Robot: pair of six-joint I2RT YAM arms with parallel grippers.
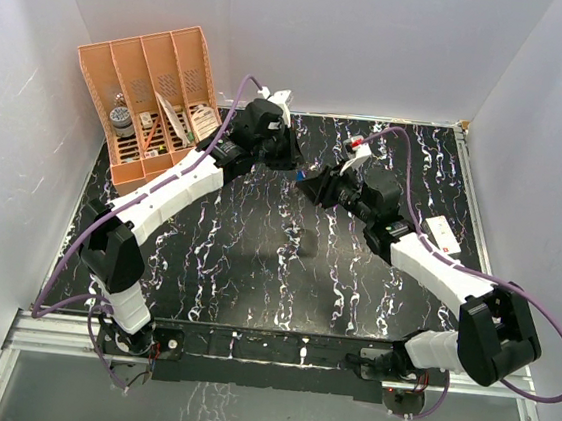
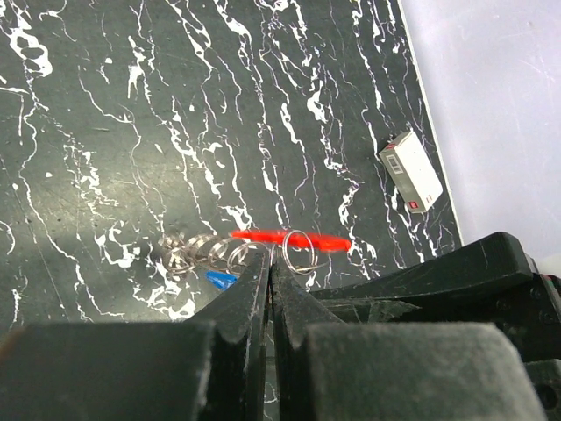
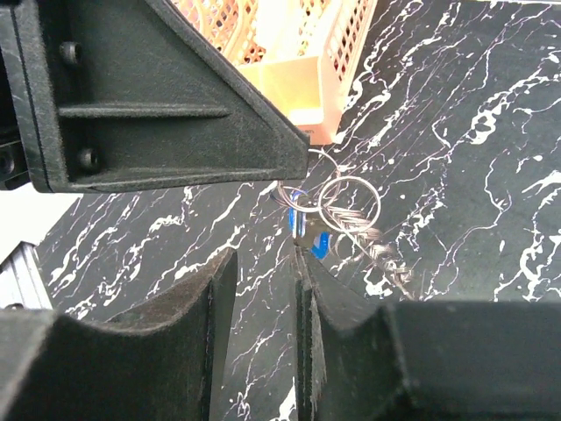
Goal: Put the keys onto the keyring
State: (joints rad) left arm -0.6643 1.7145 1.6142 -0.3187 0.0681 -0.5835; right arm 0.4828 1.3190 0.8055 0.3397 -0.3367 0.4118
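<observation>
From above, your left arm [image 1: 178,185] and right arm [image 1: 427,256] both stretch to meet just right of the orange organizer [image 1: 152,96], over a black, white-veined desk [image 1: 235,266] with white walls.

Left wrist: your left fingers [image 2: 250,298] are pressed together on a silver ring [image 2: 302,250]. One red key [image 2: 289,239] and one blue key [image 2: 221,279] sit at their tips, with one white box [image 2: 410,171] beyond.

Right wrist: your right fingers [image 3: 219,298] stand apart. The key is just past their tips, with the organizer behind it.
</observation>
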